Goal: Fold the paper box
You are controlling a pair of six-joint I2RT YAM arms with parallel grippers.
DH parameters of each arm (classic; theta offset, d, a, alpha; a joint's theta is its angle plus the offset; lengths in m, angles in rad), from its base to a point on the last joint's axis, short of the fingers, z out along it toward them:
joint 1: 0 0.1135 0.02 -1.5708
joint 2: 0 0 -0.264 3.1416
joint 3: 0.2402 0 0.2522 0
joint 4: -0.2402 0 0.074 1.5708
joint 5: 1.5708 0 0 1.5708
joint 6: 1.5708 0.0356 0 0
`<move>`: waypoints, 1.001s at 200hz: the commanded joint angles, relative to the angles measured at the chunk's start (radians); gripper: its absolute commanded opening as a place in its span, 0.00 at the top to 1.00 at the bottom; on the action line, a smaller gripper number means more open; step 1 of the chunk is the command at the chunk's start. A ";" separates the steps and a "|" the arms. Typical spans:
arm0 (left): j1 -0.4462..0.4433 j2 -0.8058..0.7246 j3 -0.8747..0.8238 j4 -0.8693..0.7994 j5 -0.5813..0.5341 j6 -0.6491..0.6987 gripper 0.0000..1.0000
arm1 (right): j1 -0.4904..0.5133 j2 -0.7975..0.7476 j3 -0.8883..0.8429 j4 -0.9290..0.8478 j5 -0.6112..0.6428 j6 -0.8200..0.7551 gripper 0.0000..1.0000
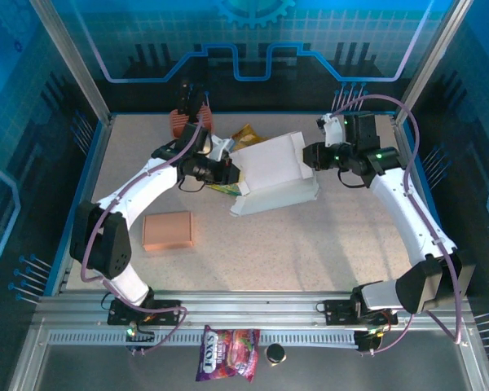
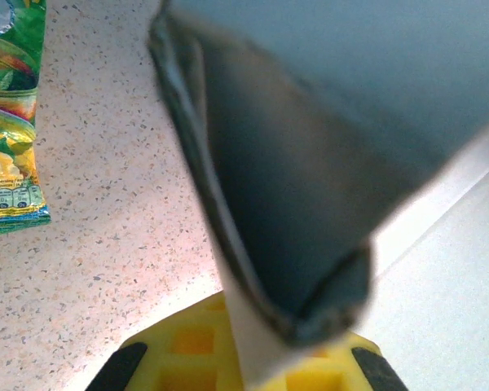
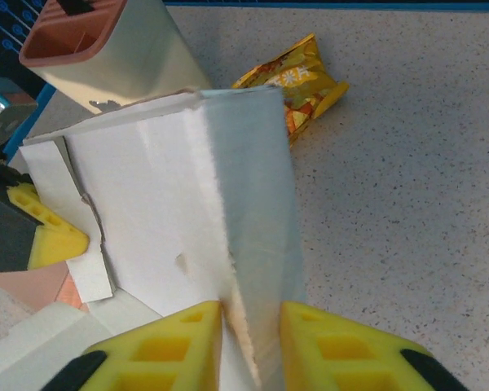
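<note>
The white paper box [image 1: 273, 169] is held up partly folded above the middle of the table, one wall raised. My left gripper [image 1: 232, 173] is at its left edge, shut on a white flap [image 2: 253, 342] that runs between the yellow fingers [image 2: 187, 346]; a shadowed panel [image 2: 310, 179] hangs close over the camera. At the box's right edge is my right gripper [image 1: 310, 155]. Its yellow fingers [image 3: 179, 338] stand on either side of a folded-up wall [image 3: 257, 244], and the paper fills the narrow gap between them. The left gripper's yellow finger [image 3: 53, 236] shows at the box's far side.
A pink-brown box [image 1: 167, 230] lies front left. A ridged orange container [image 1: 191, 122] and a yellow snack packet [image 1: 246, 134] sit behind the paper box, a green packet [image 2: 12, 114] beside the left gripper. A candy bag [image 1: 226, 354] lies on the near rail.
</note>
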 commanded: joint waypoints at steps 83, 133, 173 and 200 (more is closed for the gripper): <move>-0.038 -0.020 0.035 -0.015 0.009 0.044 1.00 | 0.092 0.071 0.073 -0.095 0.257 -0.057 0.72; -0.047 -0.021 0.033 -0.026 -0.001 0.047 1.00 | 0.131 0.086 0.081 -0.125 0.447 -0.026 0.66; -0.050 -0.023 0.025 -0.019 -0.002 0.044 1.00 | 0.116 0.066 0.080 -0.114 0.430 -0.018 0.57; -0.052 -0.022 0.024 -0.017 0.000 0.042 1.00 | 0.106 0.061 0.087 -0.111 0.389 -0.024 0.64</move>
